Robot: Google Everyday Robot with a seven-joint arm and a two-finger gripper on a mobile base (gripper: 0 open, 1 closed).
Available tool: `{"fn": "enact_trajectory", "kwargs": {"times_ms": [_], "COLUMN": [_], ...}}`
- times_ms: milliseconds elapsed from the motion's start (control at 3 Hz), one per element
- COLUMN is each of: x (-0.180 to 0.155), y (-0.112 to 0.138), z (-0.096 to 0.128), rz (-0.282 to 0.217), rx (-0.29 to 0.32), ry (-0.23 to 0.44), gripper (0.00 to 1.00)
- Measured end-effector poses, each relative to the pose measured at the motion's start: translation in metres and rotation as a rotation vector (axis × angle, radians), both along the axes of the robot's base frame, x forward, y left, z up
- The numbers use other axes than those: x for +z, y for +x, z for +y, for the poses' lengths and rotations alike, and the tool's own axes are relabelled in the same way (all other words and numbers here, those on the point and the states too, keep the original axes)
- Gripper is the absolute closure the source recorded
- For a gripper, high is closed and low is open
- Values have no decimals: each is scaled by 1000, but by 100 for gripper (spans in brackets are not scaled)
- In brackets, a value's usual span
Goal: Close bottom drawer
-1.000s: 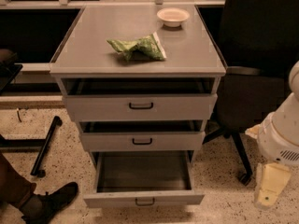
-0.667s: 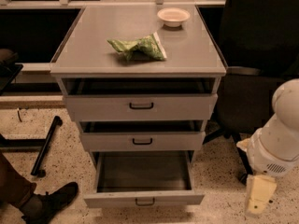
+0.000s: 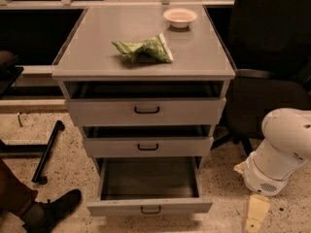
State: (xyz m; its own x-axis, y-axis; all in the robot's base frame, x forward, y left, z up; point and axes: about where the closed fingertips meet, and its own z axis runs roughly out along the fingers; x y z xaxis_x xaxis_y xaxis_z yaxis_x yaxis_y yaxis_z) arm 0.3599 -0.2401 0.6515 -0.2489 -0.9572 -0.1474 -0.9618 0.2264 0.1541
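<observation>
The bottom drawer (image 3: pixel 148 207) is the lowest of three light-grey drawers and is pulled far out, showing its dark grey inside. Its flat front carries a small black bar handle (image 3: pixel 150 209). The middle drawer (image 3: pixel 147 146) and top drawer (image 3: pixel 146 110) above it stand slightly open. My white arm (image 3: pixel 279 154) is at the lower right, beside the cabinet. My gripper (image 3: pixel 255 215) hangs low at the bottom right edge, to the right of the bottom drawer's front and apart from it.
A green crumpled bag (image 3: pixel 143 47) and a white bowl (image 3: pixel 180 17) lie on the cabinet top (image 3: pixel 97 47). A black office chair (image 3: pixel 272 81) stands right of the cabinet. A person's shoe (image 3: pixel 51 210) is at the lower left. A black stand leg (image 3: pixel 46 152) lies on the floor at left.
My arm has swung left and down toward the bottom drawer's right side, with the gripper dropping lower. The drawers have not moved.
</observation>
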Motion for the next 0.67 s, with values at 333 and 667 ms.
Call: {"fn": "enact_trajectory", "kwargs": {"times_ms": [333, 667], "x": [0, -45], "y": [0, -11], "z": [0, 8], "rz": [0, 69], "rx": [0, 25], "ry": [0, 53], "gripper": [0, 0]}}
